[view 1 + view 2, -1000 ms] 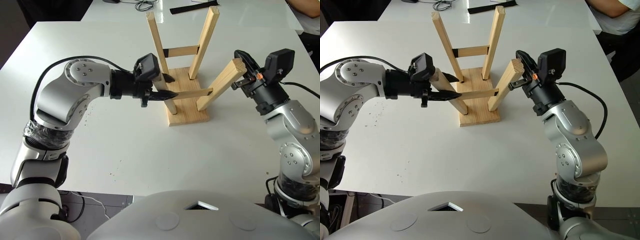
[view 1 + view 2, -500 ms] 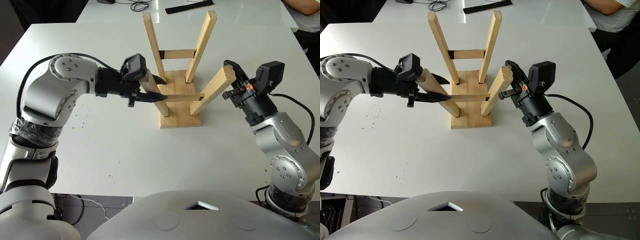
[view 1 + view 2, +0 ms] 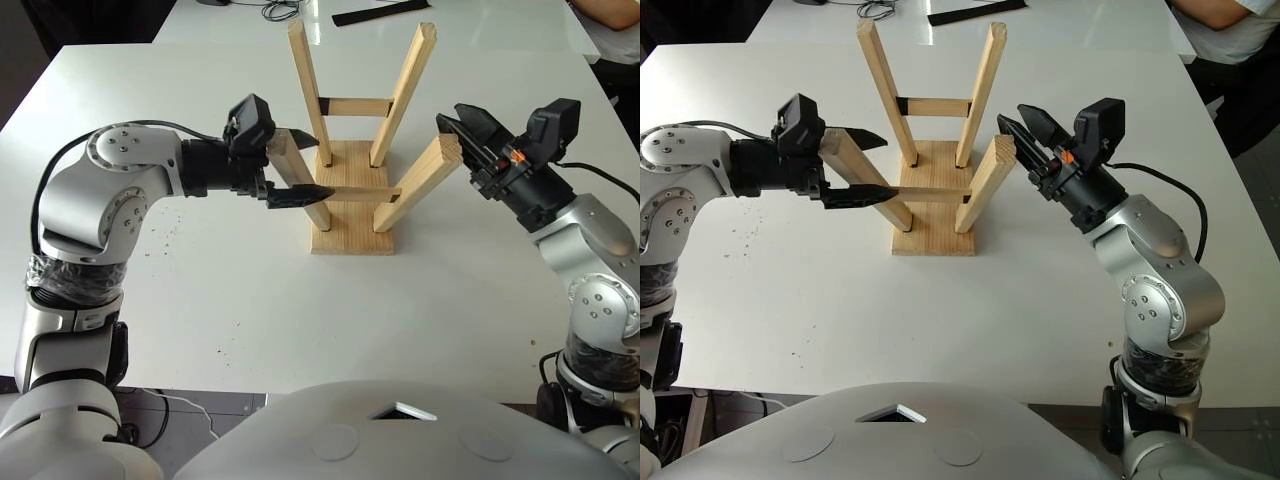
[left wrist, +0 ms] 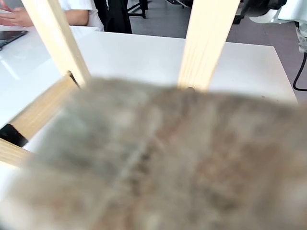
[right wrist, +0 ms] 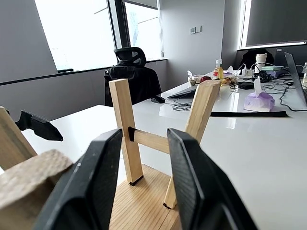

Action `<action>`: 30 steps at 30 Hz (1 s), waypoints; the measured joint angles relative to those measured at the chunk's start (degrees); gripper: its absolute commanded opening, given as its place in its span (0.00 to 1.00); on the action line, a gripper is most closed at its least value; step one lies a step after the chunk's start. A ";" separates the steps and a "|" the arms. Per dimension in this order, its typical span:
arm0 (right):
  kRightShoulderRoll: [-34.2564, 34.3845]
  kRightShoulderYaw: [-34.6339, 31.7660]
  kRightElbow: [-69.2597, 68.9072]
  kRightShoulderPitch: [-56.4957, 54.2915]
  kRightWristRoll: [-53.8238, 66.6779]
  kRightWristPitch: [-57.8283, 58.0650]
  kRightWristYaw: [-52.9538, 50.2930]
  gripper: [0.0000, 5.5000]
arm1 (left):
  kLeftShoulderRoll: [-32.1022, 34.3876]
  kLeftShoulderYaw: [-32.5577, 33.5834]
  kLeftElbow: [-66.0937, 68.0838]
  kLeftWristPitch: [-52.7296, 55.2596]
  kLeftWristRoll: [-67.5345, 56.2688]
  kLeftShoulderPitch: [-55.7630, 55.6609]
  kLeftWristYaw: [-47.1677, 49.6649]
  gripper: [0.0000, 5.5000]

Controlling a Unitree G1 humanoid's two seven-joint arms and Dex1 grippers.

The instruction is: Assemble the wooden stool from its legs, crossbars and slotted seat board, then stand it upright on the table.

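The wooden stool lies upside down, its seat board flat on the white table and its legs pointing up. Thin crossbars join the legs in pairs. My left gripper is open, with one finger on each side of the near left leg close to its top. My right gripper is open just above and behind the top of the near right leg, apart from it. In the right wrist view the right gripper frames the two far legs, with the near leg's end beside it.
A black strip lies at the table's far edge. Small crumbs dot the table to the left of the stool. An office chair, a tissue box and cables sit on and around the desks behind.
My left gripper's fingers have spread apart around the near left leg. My right gripper has opened a little near the near right leg's top. The stool has shifted.
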 measured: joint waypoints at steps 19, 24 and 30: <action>-1.43 0.91 -0.73 -18.72 15.16 4.22 -4.86 0.31 | -17.42 27.76 -20.85 -0.92 -32.94 3.20 47.67 0.79; -1.01 4.54 -1.42 -15.84 14.00 4.31 -5.65 0.31 | -21.66 26.14 -22.79 -4.94 -35.50 5.75 58.53 0.84; -2.13 5.17 0.66 -13.76 10.47 3.44 -4.89 0.31 | -21.61 20.76 -22.16 -5.31 -29.63 10.77 61.70 0.93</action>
